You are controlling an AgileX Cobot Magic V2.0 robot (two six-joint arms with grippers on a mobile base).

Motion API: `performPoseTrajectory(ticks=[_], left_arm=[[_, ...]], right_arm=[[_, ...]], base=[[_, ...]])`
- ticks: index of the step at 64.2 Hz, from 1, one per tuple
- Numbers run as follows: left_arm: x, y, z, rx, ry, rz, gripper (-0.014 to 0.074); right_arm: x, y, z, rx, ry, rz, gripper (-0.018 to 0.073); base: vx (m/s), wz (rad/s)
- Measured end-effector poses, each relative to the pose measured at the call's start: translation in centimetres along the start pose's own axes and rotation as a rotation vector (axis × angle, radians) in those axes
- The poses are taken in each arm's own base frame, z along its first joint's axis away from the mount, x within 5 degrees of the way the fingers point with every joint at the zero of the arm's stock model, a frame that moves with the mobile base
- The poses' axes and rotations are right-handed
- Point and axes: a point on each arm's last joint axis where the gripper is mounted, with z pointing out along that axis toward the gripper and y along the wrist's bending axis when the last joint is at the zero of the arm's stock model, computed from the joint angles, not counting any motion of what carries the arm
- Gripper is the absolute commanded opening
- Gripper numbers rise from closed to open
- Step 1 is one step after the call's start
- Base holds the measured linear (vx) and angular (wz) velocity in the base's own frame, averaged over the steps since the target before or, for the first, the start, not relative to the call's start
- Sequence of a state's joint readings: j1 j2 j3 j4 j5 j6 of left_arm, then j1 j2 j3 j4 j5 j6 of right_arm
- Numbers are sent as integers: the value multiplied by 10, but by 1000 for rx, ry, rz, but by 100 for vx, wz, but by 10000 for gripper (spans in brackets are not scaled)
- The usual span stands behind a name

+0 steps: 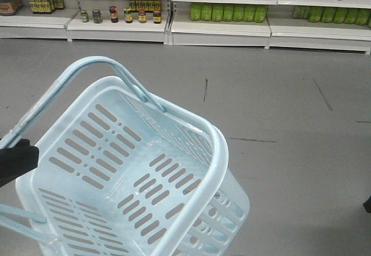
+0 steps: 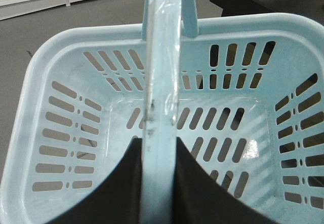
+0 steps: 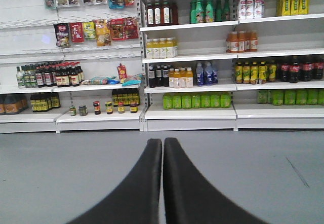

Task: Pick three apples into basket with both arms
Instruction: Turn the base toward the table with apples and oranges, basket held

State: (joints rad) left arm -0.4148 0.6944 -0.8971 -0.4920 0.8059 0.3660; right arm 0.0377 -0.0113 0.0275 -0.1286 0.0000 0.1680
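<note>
Left hand [image 2: 157,142]: clamped on one hoop handle [image 2: 162,57] of empty, tilted basket [image 1: 130,163] above floor [image 1: 290,94]; right hand [image 3: 162,142]: pressed closed, empty; apples: none visible; risk: single-handle hold may let basket swing or slip.

Lighting is even, cool and diffuse in all views, coming from above. A white glare patch lies inside the basket [image 2: 238,24], right of its handle [image 2: 162,57], and a bright streak runs along the handle. On the floor [image 1: 290,94] beside the basket, shadows are faint and soft-edged. Beyond the basket, the shelves [image 1: 220,27] look slightly soft and washed out.
</note>
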Motion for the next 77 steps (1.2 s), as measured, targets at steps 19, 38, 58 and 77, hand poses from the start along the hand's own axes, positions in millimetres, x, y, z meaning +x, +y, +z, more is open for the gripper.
performPoseTrajectory(ticks=[19, 38, 58, 77], left_arm=[[0, 0, 0, 0, 0, 0, -6], [0, 0, 0, 0, 0, 0, -6], [0, 0, 0, 0, 0, 0, -6], [0, 0, 0, 0, 0, 0, -6]], right_arm=[[0, 0, 0, 0, 0, 0, -4], [0, 0, 0, 0, 0, 0, -4], [0, 0, 0, 0, 0, 0, -4], [0, 0, 0, 0, 0, 0, -4]], base=[[24, -16], [25, -14], [22, -18], [19, -30]])
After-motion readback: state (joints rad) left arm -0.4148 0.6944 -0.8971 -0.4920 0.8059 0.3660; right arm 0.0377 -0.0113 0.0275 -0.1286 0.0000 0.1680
